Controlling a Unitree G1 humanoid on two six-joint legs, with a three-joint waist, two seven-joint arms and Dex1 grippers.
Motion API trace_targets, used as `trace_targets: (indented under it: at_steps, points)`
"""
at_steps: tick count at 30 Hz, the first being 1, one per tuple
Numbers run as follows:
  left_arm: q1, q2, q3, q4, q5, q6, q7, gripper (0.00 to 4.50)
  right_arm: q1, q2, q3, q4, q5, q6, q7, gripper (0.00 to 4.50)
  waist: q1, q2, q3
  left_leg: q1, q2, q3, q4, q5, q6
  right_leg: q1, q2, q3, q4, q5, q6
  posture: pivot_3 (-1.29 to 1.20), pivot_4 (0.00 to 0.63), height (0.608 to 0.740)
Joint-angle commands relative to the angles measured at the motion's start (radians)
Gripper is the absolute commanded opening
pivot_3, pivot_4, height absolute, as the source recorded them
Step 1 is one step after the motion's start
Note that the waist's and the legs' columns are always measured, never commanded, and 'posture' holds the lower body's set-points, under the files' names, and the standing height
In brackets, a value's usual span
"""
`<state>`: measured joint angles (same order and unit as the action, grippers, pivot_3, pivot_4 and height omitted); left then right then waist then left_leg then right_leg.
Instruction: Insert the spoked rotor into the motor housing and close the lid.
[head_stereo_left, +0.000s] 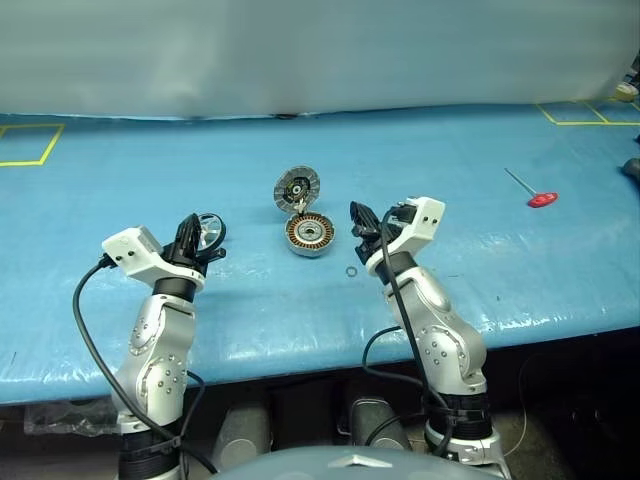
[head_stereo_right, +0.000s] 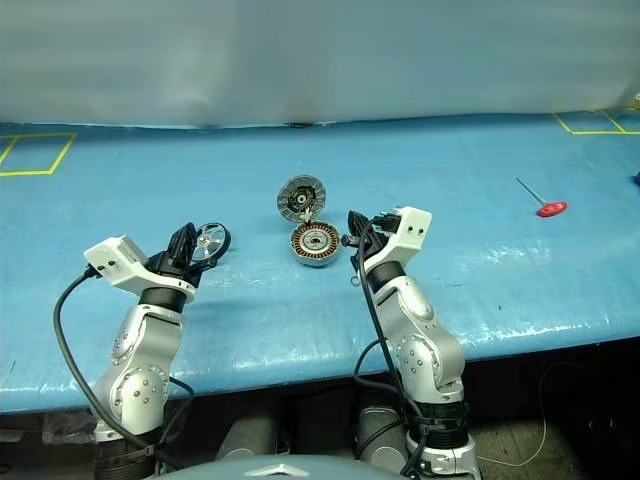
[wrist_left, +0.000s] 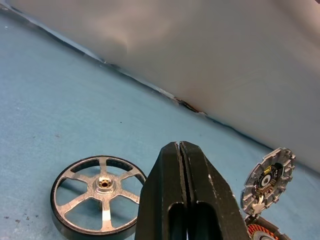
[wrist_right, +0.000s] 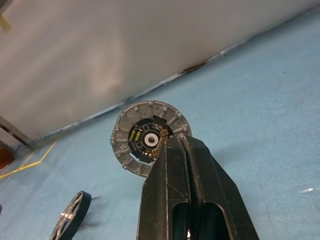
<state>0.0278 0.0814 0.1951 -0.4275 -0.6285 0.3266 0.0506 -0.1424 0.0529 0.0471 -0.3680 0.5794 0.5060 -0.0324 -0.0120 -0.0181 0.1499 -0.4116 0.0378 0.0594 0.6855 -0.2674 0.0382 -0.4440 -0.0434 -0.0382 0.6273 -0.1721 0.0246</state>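
Your left gripper (head_stereo_left: 190, 232) and right gripper (head_stereo_left: 361, 220) are both closed, empty. The spoked rotor (head_stereo_left: 208, 231) stands just beyond the left one; the motor housing (head_stereo_left: 309, 234) sits between them, lid (head_stereo_left: 297, 187) raised behind.

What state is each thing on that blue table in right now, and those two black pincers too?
motor housing: open, windings showing, no rotor inside.
lid: swung up, standing open behind the housing.
spoked rotor: standing upright on the table, not held.
left end effector: shut, empty.
right end effector: shut, empty.
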Motion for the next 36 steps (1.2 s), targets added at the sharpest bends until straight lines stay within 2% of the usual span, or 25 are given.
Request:
trace_targets:
  at_steps: [1,7,17,27,34,36]
  points:
    - [0.008,0.019,-0.008,-0.009,0.040,0.008,-0.017,0.04,0.000,-0.013,0.011,-0.039,-0.034,0.003,0.006,0.05,0.000,0.000,0.000,0.000,0.000,0.000,0.000,0.000,0.000,0.000,0.000,0.000,0.000,0.000,0.000,0.00,0.150,0.740]
    - [0.047,0.022,-0.014,-0.022,0.075,0.016,-0.031,0.04,-0.028,-0.088,0.022,-0.015,-0.098,0.044,0.036,0.05,0.000,0.000,0.000,0.000,0.000,0.000,0.000,0.000,0.000,0.000,-0.001,0.000,0.000,0.000,0.000,0.00,0.150,0.740]
    - [0.036,0.003,-0.015,-0.025,0.117,0.018,-0.025,3.19,-0.072,-0.066,0.038,0.030,-0.150,0.055,0.046,3.13,0.001,0.000,0.000,0.000,0.000,0.000,-0.001,0.000,0.000,0.000,0.000,0.000,0.000,0.000,-0.001,0.00,0.150,0.740]
    - [0.038,0.003,-0.010,-0.033,0.130,0.032,-0.030,3.19,-0.081,-0.062,0.054,0.033,-0.175,0.078,0.083,3.13,0.000,0.000,0.000,0.000,0.001,0.000,-0.001,0.000,0.000,0.000,0.000,0.000,0.000,0.000,-0.001,0.00,0.150,0.740]
    - [0.027,0.001,-0.018,-0.028,0.138,0.035,-0.031,3.19,-0.257,-0.404,0.332,0.088,-0.358,0.181,0.384,3.13,-0.001,0.000,0.000,0.000,-0.001,0.001,0.000,0.000,0.000,0.000,-0.001,0.000,0.000,0.000,-0.001,0.00,0.150,0.740]
    - [0.032,0.002,-0.023,-0.029,0.147,0.032,-0.034,3.19,-0.326,-0.466,0.399,0.126,-0.401,0.176,0.468,3.13,-0.001,0.000,0.000,0.001,-0.002,0.000,0.000,0.000,0.000,0.000,0.000,0.000,0.000,-0.001,-0.001,0.00,0.150,0.740]
